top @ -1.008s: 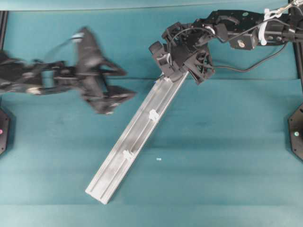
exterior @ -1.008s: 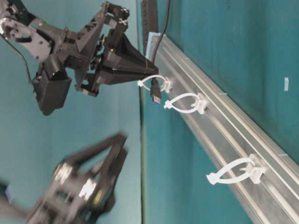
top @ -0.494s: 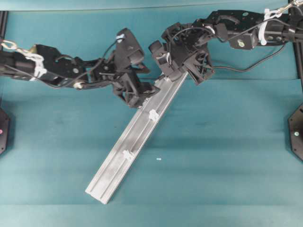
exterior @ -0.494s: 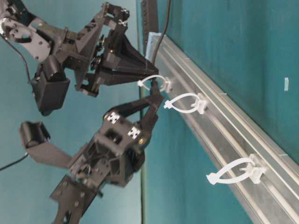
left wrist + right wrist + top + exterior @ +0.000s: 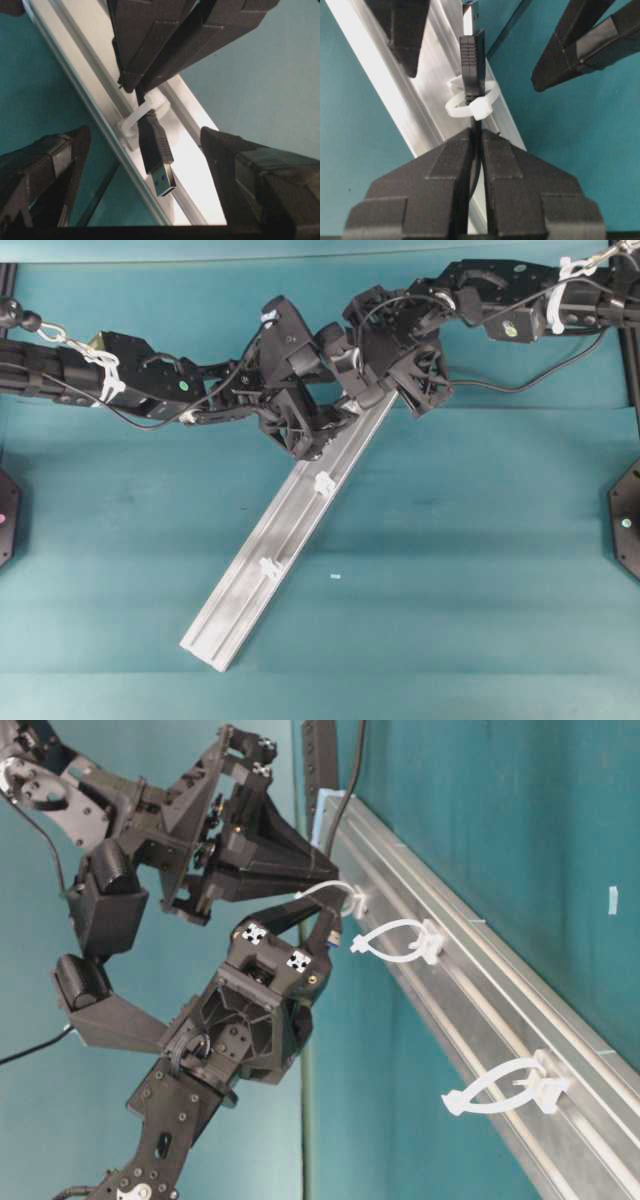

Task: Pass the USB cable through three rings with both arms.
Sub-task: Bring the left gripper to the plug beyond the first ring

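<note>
I'm looking at a teal worktop (image 5: 480, 570), evenly lit. A tiny white scrap (image 5: 335, 577) lies on it. Dark posts (image 5: 7, 285) stand at the edges.

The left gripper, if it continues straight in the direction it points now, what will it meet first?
Most likely the USB plug: it hangs through the first ring between the open fingers of the left gripper. Behind it come the right gripper's shut tips. Depth is uncertain.

A flat bench (image 5: 480, 540) covered in teal cloth carries everything. A long silver aluminium rail (image 5: 250, 590) lies diagonally on it, bearing small white translucent plastic loop clips (image 5: 324, 482). Right of the rail's lower half, well apart from it, sits a tiny pale scrap (image 5: 335, 576), perhaps tape. Black angular fixtures (image 5: 628, 520) stand at the bench's side edges.
</note>
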`<action>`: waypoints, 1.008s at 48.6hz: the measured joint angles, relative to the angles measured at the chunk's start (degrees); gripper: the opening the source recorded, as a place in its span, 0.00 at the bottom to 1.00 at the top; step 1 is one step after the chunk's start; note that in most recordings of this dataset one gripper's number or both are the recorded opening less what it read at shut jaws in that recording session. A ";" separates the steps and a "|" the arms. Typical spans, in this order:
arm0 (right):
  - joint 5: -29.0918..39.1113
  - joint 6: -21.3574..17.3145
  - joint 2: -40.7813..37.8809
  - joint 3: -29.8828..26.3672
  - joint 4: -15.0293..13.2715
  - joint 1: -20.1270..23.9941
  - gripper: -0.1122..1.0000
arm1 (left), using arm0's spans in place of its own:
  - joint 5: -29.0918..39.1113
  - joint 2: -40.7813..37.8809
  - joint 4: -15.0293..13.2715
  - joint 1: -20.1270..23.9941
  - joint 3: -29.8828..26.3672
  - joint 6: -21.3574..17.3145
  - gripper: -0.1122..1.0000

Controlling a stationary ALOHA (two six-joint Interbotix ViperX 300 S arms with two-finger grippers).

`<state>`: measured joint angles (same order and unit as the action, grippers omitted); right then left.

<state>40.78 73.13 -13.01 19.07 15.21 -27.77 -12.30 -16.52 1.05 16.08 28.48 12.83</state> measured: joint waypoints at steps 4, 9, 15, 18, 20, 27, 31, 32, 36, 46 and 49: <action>0.00 0.00 0.00 0.00 0.00 0.00 0.17 | 0.44 0.00 0.00 0.00 0.00 0.00 0.87; 0.00 0.00 0.00 0.00 0.00 0.00 0.17 | 1.49 0.00 0.00 0.00 0.00 0.09 0.74; 0.00 0.00 0.00 0.00 0.00 -0.09 0.17 | 3.43 0.00 0.00 0.09 0.00 -0.09 0.46; 0.00 0.00 0.00 0.00 0.00 0.00 0.17 | 4.04 0.09 0.00 0.00 0.00 -0.18 0.32; 0.00 0.00 0.00 0.00 0.00 0.00 0.17 | 4.22 0.00 0.00 0.00 0.00 -0.09 0.24; -0.09 0.00 0.00 0.09 0.09 0.00 0.17 | 4.31 0.00 0.00 0.00 0.00 -0.18 0.22; -0.53 0.09 0.09 0.26 0.09 0.00 0.17 | 4.31 0.00 0.00 0.00 0.00 -0.26 0.22; -0.88 0.00 0.09 0.35 0.09 0.09 0.17 | 4.31 0.00 0.00 0.00 0.00 -0.26 0.22; -2.81 0.00 0.26 0.97 0.09 0.18 0.17 | 4.31 0.00 0.00 0.00 0.00 -0.18 0.22; -6.42 -0.26 0.62 2.55 0.09 0.62 0.18 | 4.39 0.00 0.00 -0.09 0.00 -0.53 0.20; -6.59 -0.35 0.79 2.90 0.09 0.70 0.18 | 4.39 0.00 0.00 -0.18 0.00 -0.44 0.20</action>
<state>34.19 72.77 -12.22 21.97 15.29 -27.07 -7.91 -16.52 1.05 15.91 28.48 12.39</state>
